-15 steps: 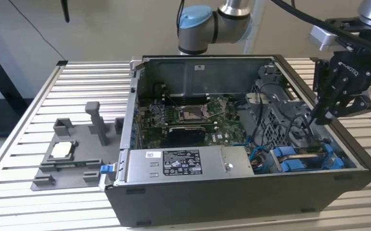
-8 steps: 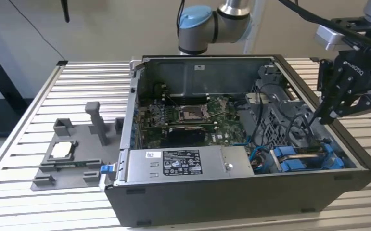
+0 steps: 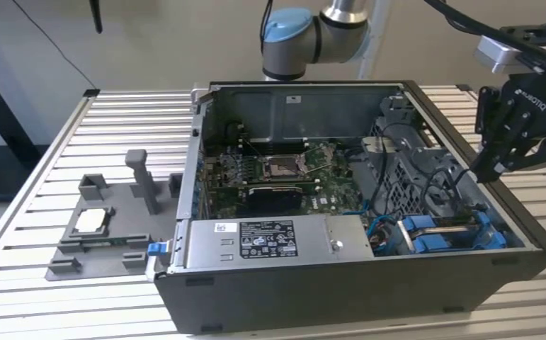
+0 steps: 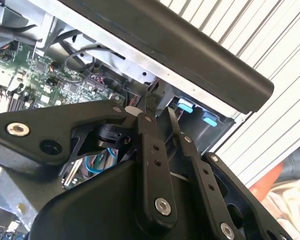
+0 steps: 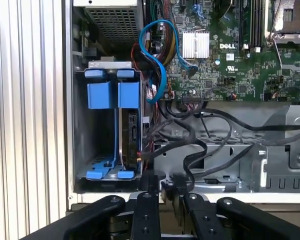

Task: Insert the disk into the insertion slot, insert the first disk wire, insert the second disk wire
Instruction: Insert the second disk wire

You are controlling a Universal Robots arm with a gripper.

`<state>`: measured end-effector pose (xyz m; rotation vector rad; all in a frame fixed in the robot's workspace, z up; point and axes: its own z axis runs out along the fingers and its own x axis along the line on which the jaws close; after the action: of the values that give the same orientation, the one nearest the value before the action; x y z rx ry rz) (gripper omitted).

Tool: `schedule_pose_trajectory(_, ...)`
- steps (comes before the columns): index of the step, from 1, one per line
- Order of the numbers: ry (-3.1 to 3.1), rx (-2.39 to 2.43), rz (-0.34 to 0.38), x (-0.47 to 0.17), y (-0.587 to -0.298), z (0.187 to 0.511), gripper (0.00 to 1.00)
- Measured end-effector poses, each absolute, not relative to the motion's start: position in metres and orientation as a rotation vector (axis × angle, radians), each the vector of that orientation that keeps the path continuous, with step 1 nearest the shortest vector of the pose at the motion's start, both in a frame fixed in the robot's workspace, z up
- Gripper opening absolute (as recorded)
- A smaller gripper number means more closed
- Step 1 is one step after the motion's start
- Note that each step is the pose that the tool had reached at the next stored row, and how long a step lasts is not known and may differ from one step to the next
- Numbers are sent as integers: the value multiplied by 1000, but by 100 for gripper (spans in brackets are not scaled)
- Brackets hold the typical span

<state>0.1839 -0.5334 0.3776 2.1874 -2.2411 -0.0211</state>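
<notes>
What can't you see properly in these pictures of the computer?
1. The disk: in the first wrist view it stands edge-on in its blue carrier, so its flat face is hidden.
2. The black wires: they cross over each other there, so their ends cannot be traced.
3. What lies beyond the two blue tabs in the second wrist view: the gripper covers it.

1. Power-supply box, front left in the case: white label, print too fine to read.
2. Motherboard: small white logo and marks.
3. Gripper: white lettering on its housing.
</notes>
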Motion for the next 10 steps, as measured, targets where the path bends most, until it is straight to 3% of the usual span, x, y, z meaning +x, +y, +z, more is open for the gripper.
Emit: schedule_pose_trajectory(10,-2239,2186,-22,192,-533,377,27)
